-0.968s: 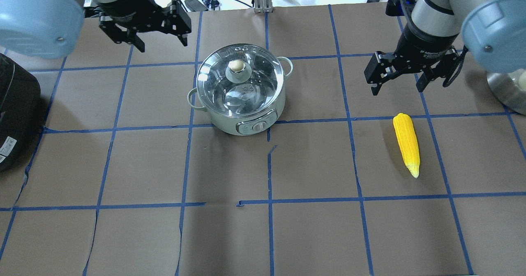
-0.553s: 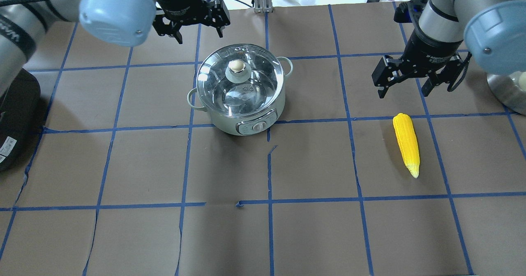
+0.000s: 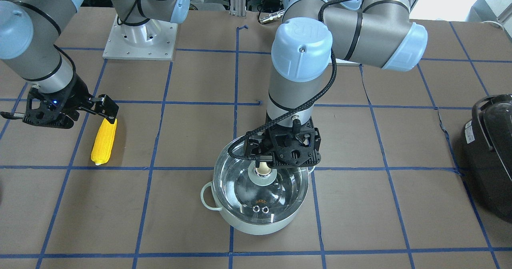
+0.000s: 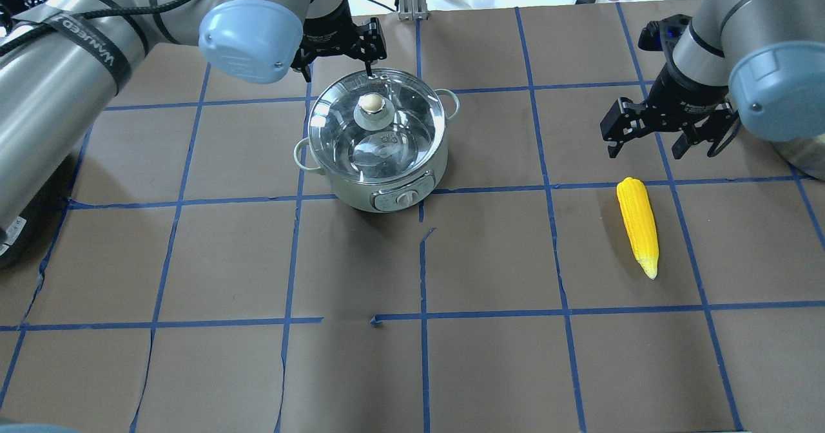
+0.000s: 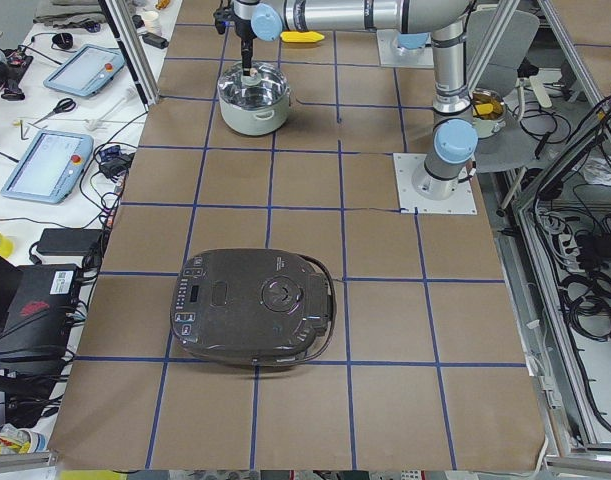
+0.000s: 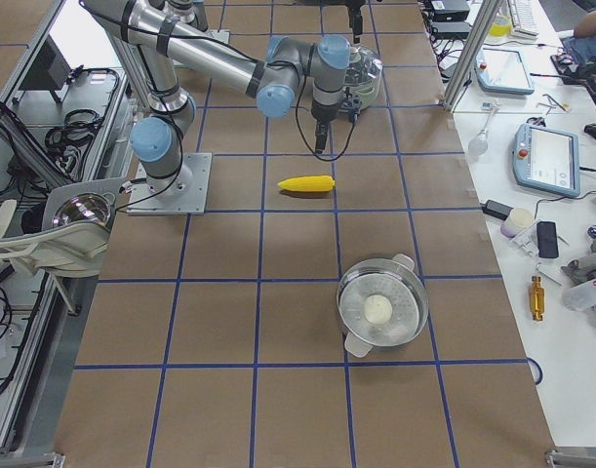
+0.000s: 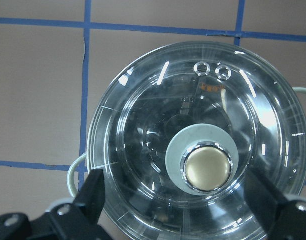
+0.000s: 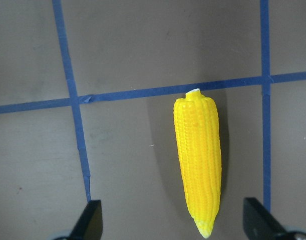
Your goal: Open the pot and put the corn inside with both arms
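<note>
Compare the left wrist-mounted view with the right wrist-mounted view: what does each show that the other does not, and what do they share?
Only the left wrist view shows the pot. It is seen from above with its glass lid on, and the knob is framed by the open left gripper.

Only the right wrist view shows the corn. It lies flat and untouched, framed by the open right gripper.

Both show the brown table crossed by blue tape lines, with black fingers at the bottom corners.

On the table (image 4: 490, 259) the pot (image 4: 361, 198) stands with its lid (image 4: 403, 133) on, corn (image 4: 637, 225) well to its right, cooker (image 3: 490, 153) far left; left gripper (image 4: 336, 64) above the lid, right gripper (image 4: 648, 146) above the corn
</note>
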You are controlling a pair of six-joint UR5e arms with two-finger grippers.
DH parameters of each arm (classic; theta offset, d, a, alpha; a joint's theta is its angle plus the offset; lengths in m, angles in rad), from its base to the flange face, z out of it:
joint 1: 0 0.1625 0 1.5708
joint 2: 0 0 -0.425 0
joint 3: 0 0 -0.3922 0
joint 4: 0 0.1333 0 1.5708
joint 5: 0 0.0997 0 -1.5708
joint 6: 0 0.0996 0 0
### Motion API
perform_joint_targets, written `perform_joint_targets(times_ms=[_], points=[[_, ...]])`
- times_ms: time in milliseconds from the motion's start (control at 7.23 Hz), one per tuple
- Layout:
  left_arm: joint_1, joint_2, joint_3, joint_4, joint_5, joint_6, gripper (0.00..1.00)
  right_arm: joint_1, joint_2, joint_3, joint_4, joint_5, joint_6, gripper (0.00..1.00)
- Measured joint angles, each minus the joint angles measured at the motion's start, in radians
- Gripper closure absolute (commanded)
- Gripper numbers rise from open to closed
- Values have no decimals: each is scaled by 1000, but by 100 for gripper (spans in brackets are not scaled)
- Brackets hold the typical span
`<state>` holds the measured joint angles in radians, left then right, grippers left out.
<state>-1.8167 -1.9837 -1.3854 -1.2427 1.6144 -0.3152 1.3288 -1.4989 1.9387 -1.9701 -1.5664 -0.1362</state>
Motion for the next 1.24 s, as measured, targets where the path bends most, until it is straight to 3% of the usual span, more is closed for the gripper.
perform_joint_targets(times_ms=[415,691,1106,1245], points=[[-27,-44,-19,109,-21,-8,0,-13,86,143,-257,-7,-27,0],[-31,-46,-35,120,-27,-7,0,-27,110,164,-292,-13,-58,0],[-32,-26,-52,93,-21,3,24,-37,151,170,-322,-21,-69,0],[-32,-19,-51,75,-18,6,29,-38,169,170,-339,-28,-70,38]])
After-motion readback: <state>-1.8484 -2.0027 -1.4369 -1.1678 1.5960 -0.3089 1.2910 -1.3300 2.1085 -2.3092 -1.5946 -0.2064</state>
